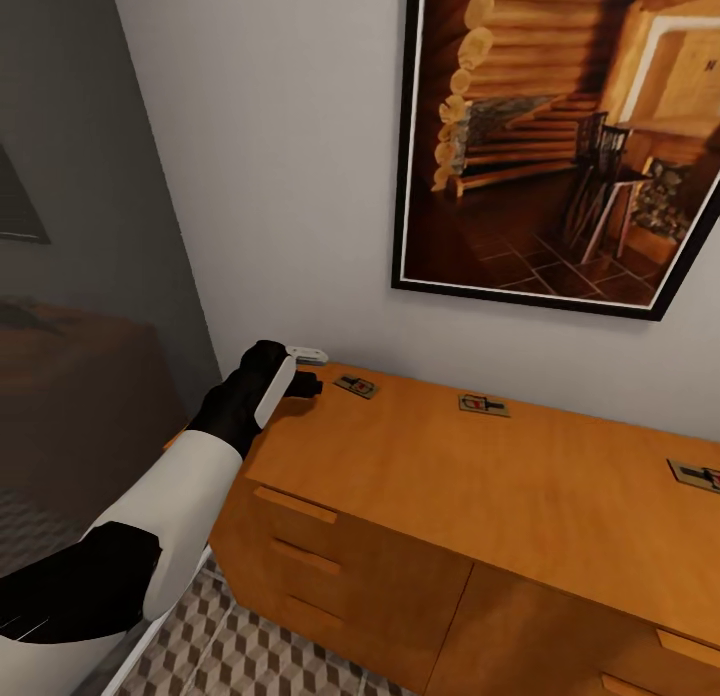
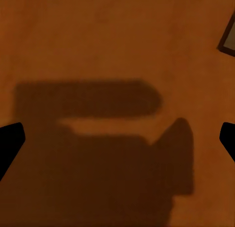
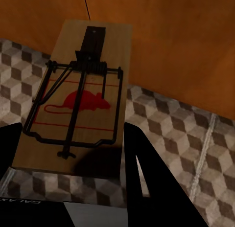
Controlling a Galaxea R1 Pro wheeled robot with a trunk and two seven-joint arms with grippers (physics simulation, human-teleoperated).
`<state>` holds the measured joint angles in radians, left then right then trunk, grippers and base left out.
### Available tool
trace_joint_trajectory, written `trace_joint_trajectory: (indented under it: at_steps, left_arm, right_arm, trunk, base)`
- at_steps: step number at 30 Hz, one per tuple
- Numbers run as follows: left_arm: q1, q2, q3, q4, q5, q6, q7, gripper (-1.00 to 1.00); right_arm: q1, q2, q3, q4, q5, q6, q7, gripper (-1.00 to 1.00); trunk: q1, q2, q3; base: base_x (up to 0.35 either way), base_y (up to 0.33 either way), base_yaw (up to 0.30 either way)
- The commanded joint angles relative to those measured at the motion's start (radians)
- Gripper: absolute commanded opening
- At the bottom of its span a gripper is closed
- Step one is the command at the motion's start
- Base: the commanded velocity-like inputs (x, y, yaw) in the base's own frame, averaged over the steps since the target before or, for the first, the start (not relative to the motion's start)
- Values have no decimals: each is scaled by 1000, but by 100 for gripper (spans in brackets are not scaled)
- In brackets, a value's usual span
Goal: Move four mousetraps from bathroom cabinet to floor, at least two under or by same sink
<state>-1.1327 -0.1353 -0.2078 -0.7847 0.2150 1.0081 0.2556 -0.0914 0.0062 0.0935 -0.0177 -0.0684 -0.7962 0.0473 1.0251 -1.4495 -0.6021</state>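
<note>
White wall ahead with a large black-framed cabin picture. Below it, my wide orange-brown wooden cabinet on cube-patterned bathroom floor tiles. Three flat tan wooden mousetraps lie along its top near the wall. My left gripper hovers spread over the top's corner. My right gripper pinches a fourth trap above the tiles.

The left arm reaches forward, its gripper at the far left with jaws spread wide; the right gripper has its jaws clamped on a mousetrap.
</note>
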Motion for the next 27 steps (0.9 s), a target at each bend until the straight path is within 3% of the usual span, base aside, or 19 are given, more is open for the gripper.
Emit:
trace_joint_trajectory:
  at_steps: [1,10,13,18,20,23,27]
  left_arm:
    - [-1,1,-2,-1,10,3,10,100]
    - [-1,1,-2,0,10,3,10,100]
    - [-1,0,-2,7,10,3,10,100]
    - [-1,0,-2,16,10,3,10,100]
    - [-1,0,-2,21,10,3,10,100]
    - [-1,0,-2,28,10,2,10,100]
    - [-1,1,-2,31,10,2,10,100]
  right_arm:
    - [-1,0,6,1,-11,-3,8,-100]
    - [-1,1,9,2,-10,49,11,-100]
    - [-1,1,9,3,-10,160,11,-100]
    - [0,4,9,3,-11,442,16,-100]
    - [-1,5,8,2,-12,516,17,-100]
    - [-1,6,8,0,-13,574,18,-100]
    - [-1,7,7,0,-13,597,16,-100]
  trunk:
    - [0,0,-1]
    - [0,0,-1]
    - [0,0,-1]
    - [0,0,-1]
    - [0,0,-1]
    - [0,0,-1]
    - [0,0,-1]
  base:
    - [0,0,0]
    - [0,0,0]
    - [0,0,0]
    - [0,0,0]
    - [0,0,0]
    - [0,0,0]
    - [0,0,0]
